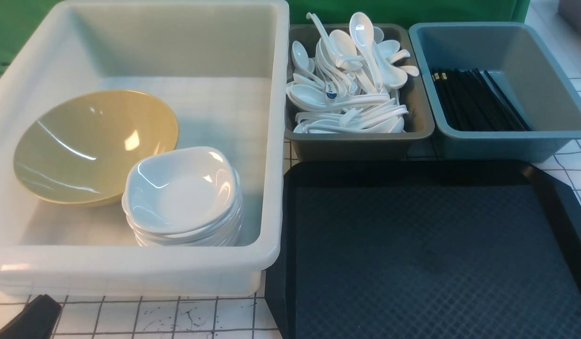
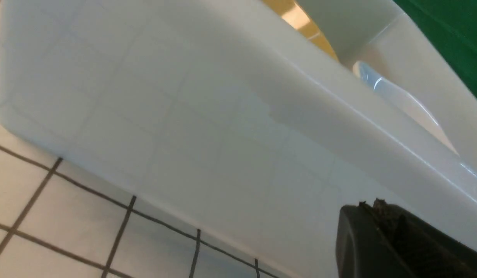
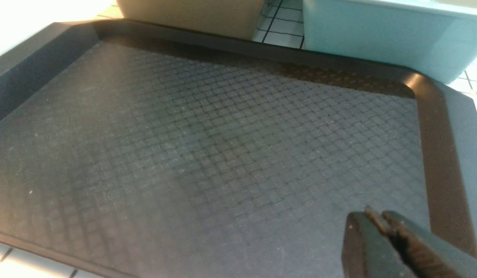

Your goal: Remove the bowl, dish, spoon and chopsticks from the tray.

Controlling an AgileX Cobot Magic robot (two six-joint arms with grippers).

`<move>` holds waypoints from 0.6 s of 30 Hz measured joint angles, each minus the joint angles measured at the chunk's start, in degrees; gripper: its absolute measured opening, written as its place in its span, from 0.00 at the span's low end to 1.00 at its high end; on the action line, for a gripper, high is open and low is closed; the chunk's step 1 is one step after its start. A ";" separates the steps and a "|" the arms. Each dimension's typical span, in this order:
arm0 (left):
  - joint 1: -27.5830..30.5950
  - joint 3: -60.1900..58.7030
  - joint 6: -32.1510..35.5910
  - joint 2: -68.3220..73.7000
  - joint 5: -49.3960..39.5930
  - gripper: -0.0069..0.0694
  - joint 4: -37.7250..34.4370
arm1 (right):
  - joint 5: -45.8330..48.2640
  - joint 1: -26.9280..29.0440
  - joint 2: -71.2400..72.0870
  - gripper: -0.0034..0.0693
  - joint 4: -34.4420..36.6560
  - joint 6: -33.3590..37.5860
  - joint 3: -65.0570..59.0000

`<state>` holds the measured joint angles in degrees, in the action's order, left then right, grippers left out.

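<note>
The black tray (image 1: 431,254) lies at the near right with nothing on its diamond-textured floor (image 3: 207,135). The yellow bowl (image 1: 92,146) leans inside the white tub (image 1: 273,141), beside a stack of white dishes (image 1: 182,193). Several white spoons (image 1: 351,94) are piled in the grey bin (image 1: 356,143); I cannot tell the task's spoon among them. Black chopsticks (image 1: 473,101) lie in the blue bin (image 1: 506,141). My left gripper (image 2: 371,204) is shut and empty, low beside the tub's outer wall (image 2: 207,127). My right gripper (image 3: 377,215) is shut and empty, just above the tray near a corner.
The tub fills the left half of the table and the two bins stand side by side behind the tray. A white cloth with a black grid (image 1: 154,315) covers the table. A green backdrop (image 1: 412,12) rises behind the bins.
</note>
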<state>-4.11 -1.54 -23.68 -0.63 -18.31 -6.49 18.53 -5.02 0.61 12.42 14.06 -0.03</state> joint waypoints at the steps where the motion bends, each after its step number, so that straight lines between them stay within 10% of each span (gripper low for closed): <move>1: 0.18 0.05 0.00 0.00 -0.20 0.09 0.00 | 0.00 0.00 0.00 0.11 0.00 0.00 0.00; 18: 0.24 0.11 0.00 0.00 -0.22 0.09 -0.76 | 0.00 0.00 0.00 0.13 0.00 0.00 0.00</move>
<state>-3.87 -1.43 -23.68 -0.63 -18.52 -7.25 18.53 -5.02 0.61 12.42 14.06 -0.03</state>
